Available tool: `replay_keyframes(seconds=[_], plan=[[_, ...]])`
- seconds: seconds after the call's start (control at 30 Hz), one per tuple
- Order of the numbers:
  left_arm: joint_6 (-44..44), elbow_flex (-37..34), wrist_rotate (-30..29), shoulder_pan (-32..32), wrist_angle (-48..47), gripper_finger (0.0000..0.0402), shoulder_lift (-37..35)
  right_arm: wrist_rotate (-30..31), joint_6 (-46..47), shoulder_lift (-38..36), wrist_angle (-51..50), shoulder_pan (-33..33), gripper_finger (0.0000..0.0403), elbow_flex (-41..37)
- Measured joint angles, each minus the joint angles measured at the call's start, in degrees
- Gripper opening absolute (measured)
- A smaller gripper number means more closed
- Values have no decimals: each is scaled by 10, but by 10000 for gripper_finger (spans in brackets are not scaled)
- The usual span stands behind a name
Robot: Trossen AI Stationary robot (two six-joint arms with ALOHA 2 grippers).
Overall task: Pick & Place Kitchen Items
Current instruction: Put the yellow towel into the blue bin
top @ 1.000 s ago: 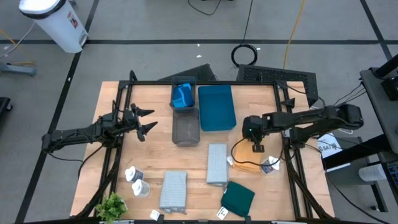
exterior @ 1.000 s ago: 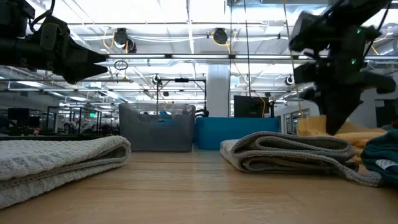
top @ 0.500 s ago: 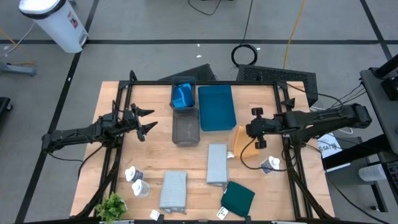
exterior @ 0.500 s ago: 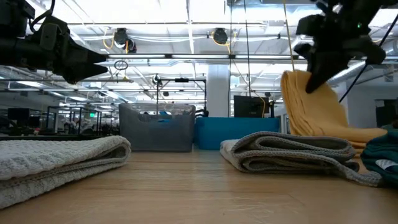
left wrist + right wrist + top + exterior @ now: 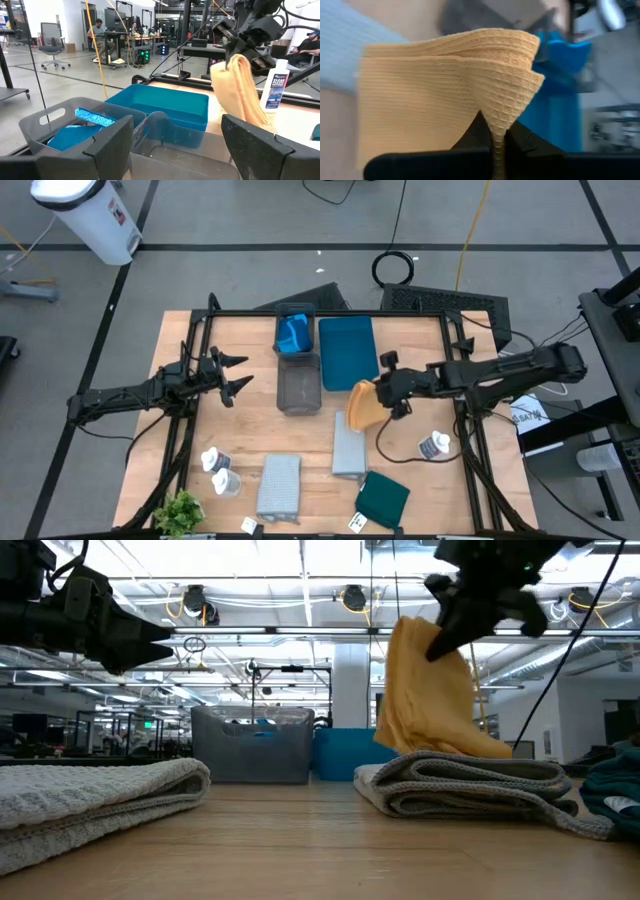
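Above wooden table (image 5: 250, 430), right gripper (image 5: 385, 389) grips orange cloth (image 5: 365, 405); lab behind.

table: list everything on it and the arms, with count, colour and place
orange cloth: 1, orange, hanging from the right hand above the table's middle
grey cloths: 2, grey, front middle
teal cloth: 1, dark teal, front right
white bottles: 3, white with blue, two front left, one right
blue sponges: bright blue, in the far grey tray; count unclear
teal tray: 1, teal, far middle
plant: 1, green, front left corner
left hand: open, hovering at left
right hand: shut on the orange cloth
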Motion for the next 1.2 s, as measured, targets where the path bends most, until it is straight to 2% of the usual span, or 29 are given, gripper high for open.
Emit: replay_keyframes(seconds=[0.13, 0.37, 0.6, 0.87, 1.2], plan=[[0, 0, 0, 0, 0, 308, 0, 52, -62, 18, 37, -4, 1, 4], [0, 0, 0, 0, 0, 308, 0, 107, -159, 16, 132, -4, 1, 4], [0, 0, 0, 0, 0, 308, 0, 105, -220, 16, 159, -43, 1, 5], [0, 0, 0, 0, 0, 308, 0, -26, -229, 39, 164, -151, 1, 5], [0, 0, 0, 0, 0, 308, 0, -117, -275, 129, 226, -241, 1, 4]])
